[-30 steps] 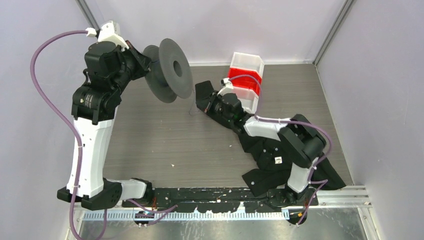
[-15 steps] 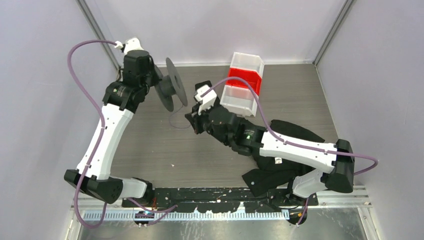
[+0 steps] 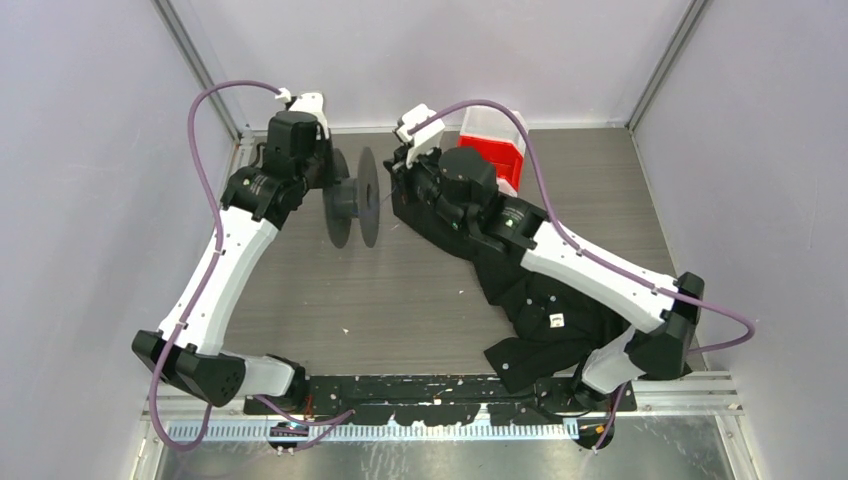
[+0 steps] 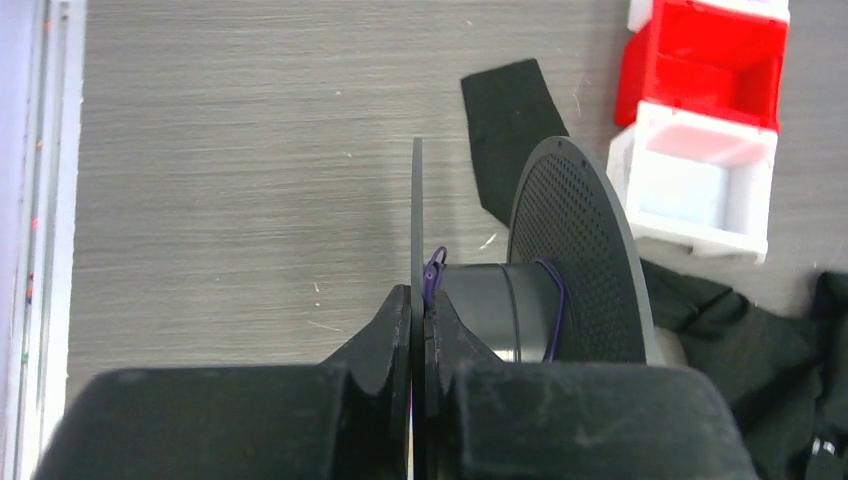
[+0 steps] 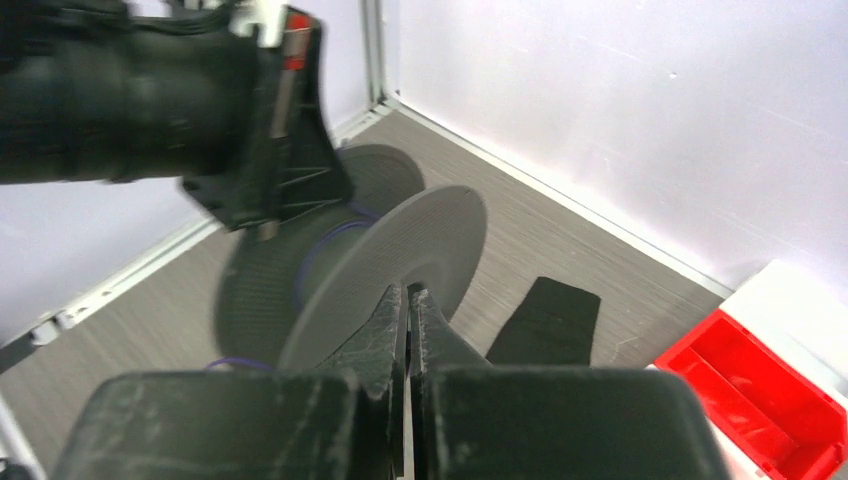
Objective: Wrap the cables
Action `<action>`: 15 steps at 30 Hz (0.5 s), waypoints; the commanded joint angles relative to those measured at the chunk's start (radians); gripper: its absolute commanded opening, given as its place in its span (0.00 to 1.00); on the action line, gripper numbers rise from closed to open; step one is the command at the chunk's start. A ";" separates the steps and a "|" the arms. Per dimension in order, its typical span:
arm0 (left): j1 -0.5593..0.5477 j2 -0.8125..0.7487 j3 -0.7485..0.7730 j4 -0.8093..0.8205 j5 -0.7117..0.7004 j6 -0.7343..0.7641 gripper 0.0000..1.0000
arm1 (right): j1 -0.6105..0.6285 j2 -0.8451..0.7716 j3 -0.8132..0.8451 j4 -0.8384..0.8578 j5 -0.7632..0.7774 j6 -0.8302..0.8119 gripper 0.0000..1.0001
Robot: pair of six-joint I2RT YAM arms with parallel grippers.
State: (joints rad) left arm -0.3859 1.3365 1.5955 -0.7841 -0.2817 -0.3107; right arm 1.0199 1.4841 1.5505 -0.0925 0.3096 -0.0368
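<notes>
Cable [image 4: 434,273] looped round the hub of the reel [image 4: 580,250], above the counter [image 4: 220,150].
Left hand [image 4: 412,305] pinches one flange; right hand [image 5: 407,297], pressed together, sits just beside the other flange.

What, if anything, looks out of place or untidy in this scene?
A crumpled black garment sprawls on the table under the right arm, one strip reaching toward the reel; it seems unrelated to winding. On the reel's hub, the cable bunches in a loose loop beside the flange pinched by the left tool.
</notes>
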 commanded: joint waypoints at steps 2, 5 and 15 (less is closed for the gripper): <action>-0.002 -0.050 0.003 0.004 0.200 0.100 0.01 | -0.098 0.073 0.077 0.061 -0.111 0.014 0.00; -0.002 -0.040 -0.005 -0.022 0.272 0.129 0.00 | -0.149 0.112 0.101 0.088 -0.132 0.053 0.00; -0.002 -0.080 0.018 -0.053 0.448 0.170 0.01 | -0.280 0.169 0.054 0.139 -0.167 0.145 0.00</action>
State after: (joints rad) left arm -0.3862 1.3228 1.5723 -0.8764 0.0738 -0.1635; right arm 0.7673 1.6688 1.6157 -0.0376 0.1711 0.0647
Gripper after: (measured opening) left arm 0.033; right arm 0.026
